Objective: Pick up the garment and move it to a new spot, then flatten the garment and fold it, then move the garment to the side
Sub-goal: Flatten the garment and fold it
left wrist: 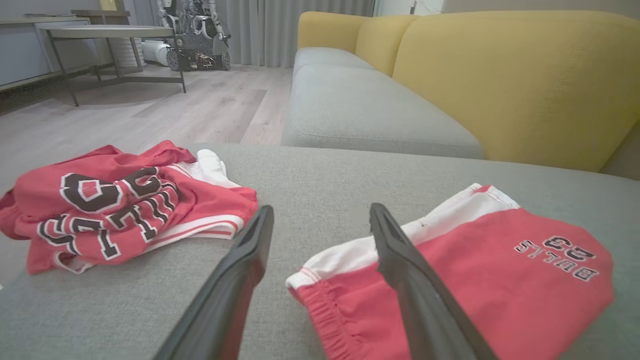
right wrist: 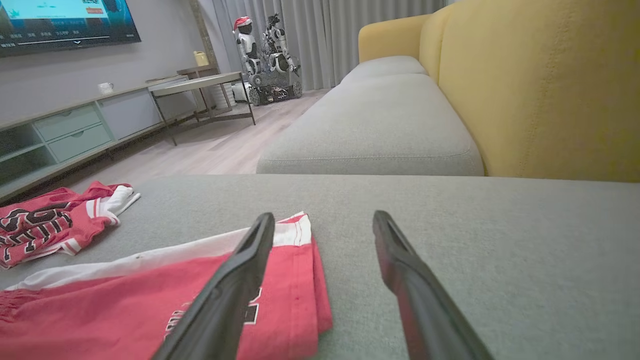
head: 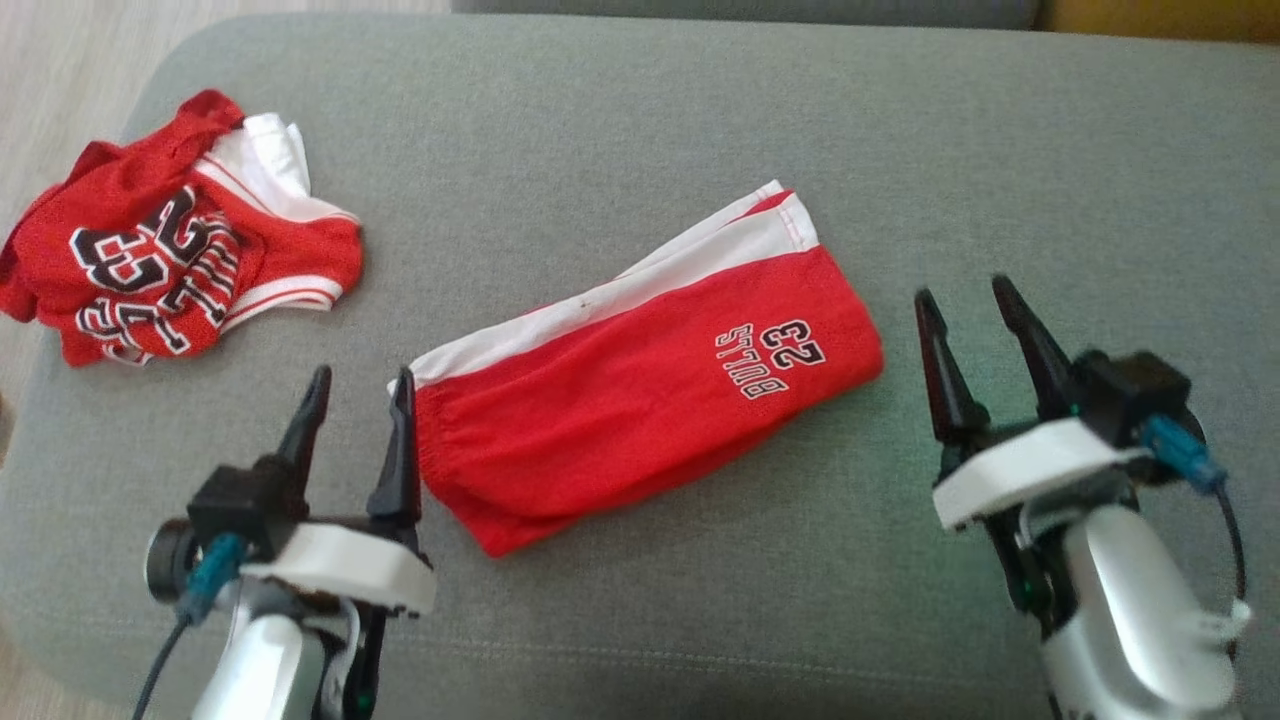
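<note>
The garment (head: 640, 380), red shorts with a white side stripe and "BULLS 23" print, lies folded flat in the middle of the grey cushion. My left gripper (head: 362, 385) stands open just left of its waistband end, with nothing between the fingers. In the left wrist view the waistband (left wrist: 320, 295) sits between and below the open left gripper (left wrist: 320, 215). My right gripper (head: 968, 300) is open to the right of the shorts' leg end, apart from it. The right wrist view has the shorts' hem (right wrist: 305, 270) under the left finger of the open right gripper (right wrist: 324, 220).
A crumpled red and white jersey (head: 170, 260) lies at the cushion's far left corner. The grey cushion (head: 700, 120) is bare behind the shorts. A yellow sofa back (right wrist: 540, 85) rises on the right, and wooden floor (left wrist: 150, 105) lies beyond the left edge.
</note>
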### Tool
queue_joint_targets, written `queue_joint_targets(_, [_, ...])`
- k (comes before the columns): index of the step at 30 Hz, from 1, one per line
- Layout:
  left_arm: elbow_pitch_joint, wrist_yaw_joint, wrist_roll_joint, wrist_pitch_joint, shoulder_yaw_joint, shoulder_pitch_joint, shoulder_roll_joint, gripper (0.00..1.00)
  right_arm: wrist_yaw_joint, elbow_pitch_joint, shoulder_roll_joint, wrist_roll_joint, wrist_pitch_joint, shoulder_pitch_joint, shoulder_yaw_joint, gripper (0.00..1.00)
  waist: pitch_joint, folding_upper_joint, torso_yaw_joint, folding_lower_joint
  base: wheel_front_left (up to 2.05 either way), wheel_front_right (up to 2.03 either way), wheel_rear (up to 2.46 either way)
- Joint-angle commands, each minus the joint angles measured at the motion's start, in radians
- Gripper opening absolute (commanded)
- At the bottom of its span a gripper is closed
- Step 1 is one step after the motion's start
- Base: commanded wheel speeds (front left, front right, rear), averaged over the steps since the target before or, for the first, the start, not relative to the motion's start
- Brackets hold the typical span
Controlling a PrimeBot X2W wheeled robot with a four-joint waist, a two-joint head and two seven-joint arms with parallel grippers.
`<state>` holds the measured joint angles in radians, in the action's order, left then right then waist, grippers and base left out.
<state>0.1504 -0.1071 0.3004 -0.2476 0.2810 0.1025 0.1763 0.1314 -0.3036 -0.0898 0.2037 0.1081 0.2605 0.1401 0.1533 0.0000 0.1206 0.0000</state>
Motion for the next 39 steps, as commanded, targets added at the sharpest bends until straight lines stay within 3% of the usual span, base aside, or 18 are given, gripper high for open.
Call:
queue_joint_targets(1, [-0.039,-0.01,-0.006,0.006,-0.029,0.011,0.026,1.0,-0.001,0.074,0.015,-0.015,-0.022,-0.015,0.005,1.0,-0.011,0.0,-0.007,0.0,0.0,0.0,0.0])
queue_joint_targets(12, [-0.049,-0.024,0.002,0.027,-0.026,-0.013,0.034,1.0,-0.001,0.211,0.034,-0.039,-0.095,-0.109,-0.025,1.0,-0.019,0.0,-0.012,0.0,0.0,0.0,0.0])
queue_joint_targets(22, [-0.053,-0.024,0.008,0.028,-0.02,0.006,0.037,1.0,-0.001,0.222,0.038,-0.047,-0.131,-0.11,-0.032,1.0,-0.002,0.0,-0.001,0.0,0.0,0.0,0.0])
queue_joint_targets(27, [-0.054,-0.015,0.009,0.022,-0.009,0.043,0.029,1.0,-0.001,0.139,0.039,-0.056,-0.151,-0.041,-0.036,1.0,0.038,0.0,0.026,0.0,0.0,0.0,0.0])
queue_joint_targets(39, [-0.029,0.012,0.007,-0.004,0.009,0.124,-0.001,1.0,-0.001,-0.202,0.034,-0.068,-0.191,0.187,-0.026,1.0,0.135,0.0,0.086,0.0,0.0,0.0,0.0])
